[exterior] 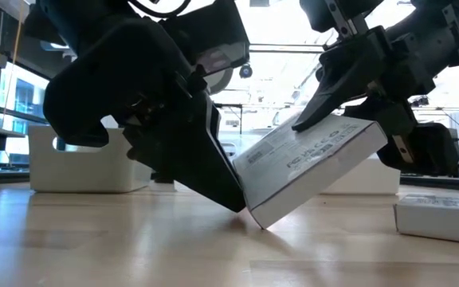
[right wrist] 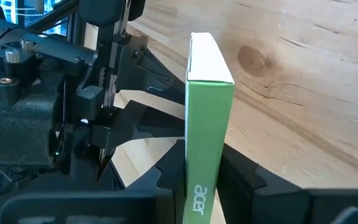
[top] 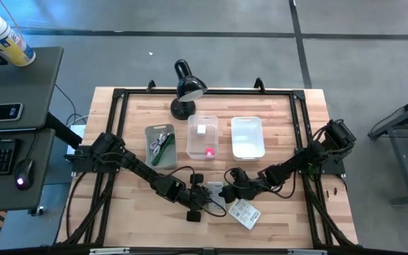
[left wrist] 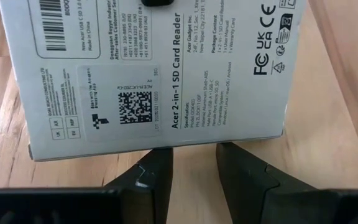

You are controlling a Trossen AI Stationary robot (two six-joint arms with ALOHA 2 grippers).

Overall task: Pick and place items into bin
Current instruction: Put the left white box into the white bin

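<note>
A white printed packet (top: 214,190) stands tilted near the table's front middle, between my two grippers. The low view shows its printed face (exterior: 309,163), and the right wrist view shows its green narrow side (right wrist: 209,124). My right gripper (right wrist: 201,183) is shut on it, reaching in from the table's right (top: 228,187). My left gripper (left wrist: 194,155) is open at the packet's lower end, reaching in from the left (top: 195,200). A second white packet (top: 244,212) lies flat on the table near the front edge. My right gripper pinches the packet's two broad faces (right wrist: 194,155) between its two fingers, beside the green narrow side. The fingers slant down from the table's right. The packet is tilted, its lower corner (exterior: 255,217) on the table. My left gripper's open fingertips (left wrist: 160,163) meet the packet's lower edge (left wrist: 166,140) without pinching it; one finger (exterior: 217,171) lies against that end.
Three bins stand in a row behind the grippers: a grey one (top: 148,145) with cords and a green stick, a clear one (top: 190,134) with a white block and a pink cube, and a white one (top: 234,138). A black desk lamp (top: 186,88) stands at the far edge.
</note>
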